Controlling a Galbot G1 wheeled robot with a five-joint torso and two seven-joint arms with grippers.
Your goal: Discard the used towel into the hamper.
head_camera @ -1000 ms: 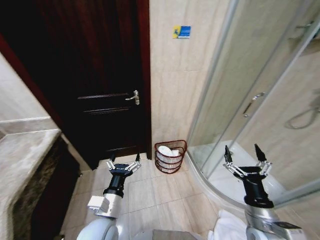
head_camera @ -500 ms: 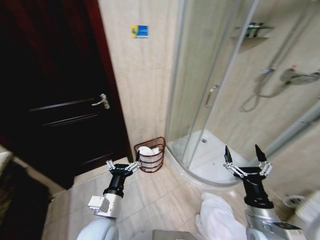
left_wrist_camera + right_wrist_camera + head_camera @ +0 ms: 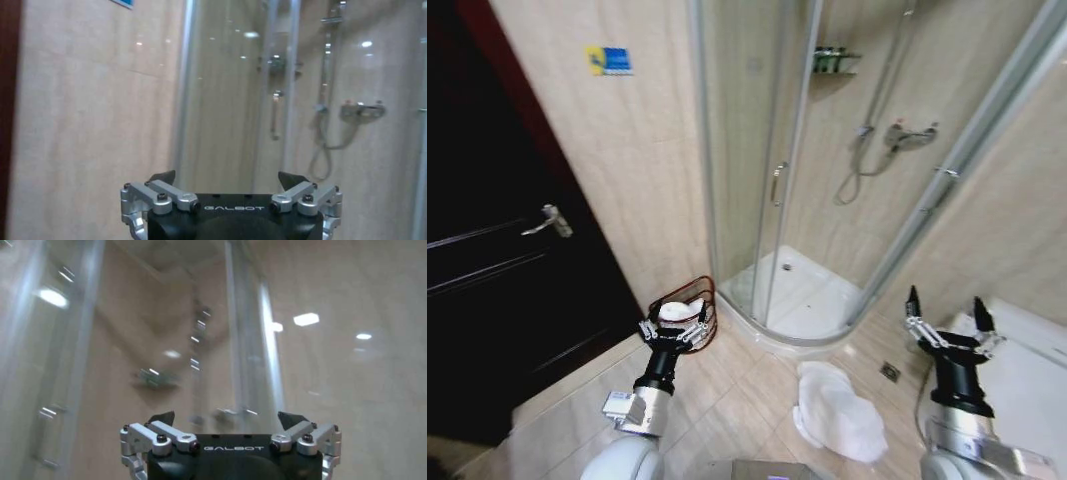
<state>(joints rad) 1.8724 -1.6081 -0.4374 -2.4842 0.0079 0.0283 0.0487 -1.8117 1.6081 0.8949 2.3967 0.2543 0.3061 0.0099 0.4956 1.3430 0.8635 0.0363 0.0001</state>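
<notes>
A crumpled white towel lies on the tiled floor in front of the shower, between my two arms in the head view. The hamper, a small reddish-brown wicker basket with white cloth inside, stands against the wall by the shower's near corner. My left gripper is raised just in front of the hamper, open and holding nothing; it faces the wall and shower glass in its wrist view. To the right of the towel, my right gripper is held up open and empty, shown too in its wrist view.
A curved glass shower enclosure with a white tray fills the middle. A dark wooden door with a lever handle stands on the left. A floor drain sits near the towel. A white fixture is at the right.
The camera has swung to the right: door and hamper have slid left in the picture, and the towel and shower have come into fuller view. Both grippers stay open, held as before.
</notes>
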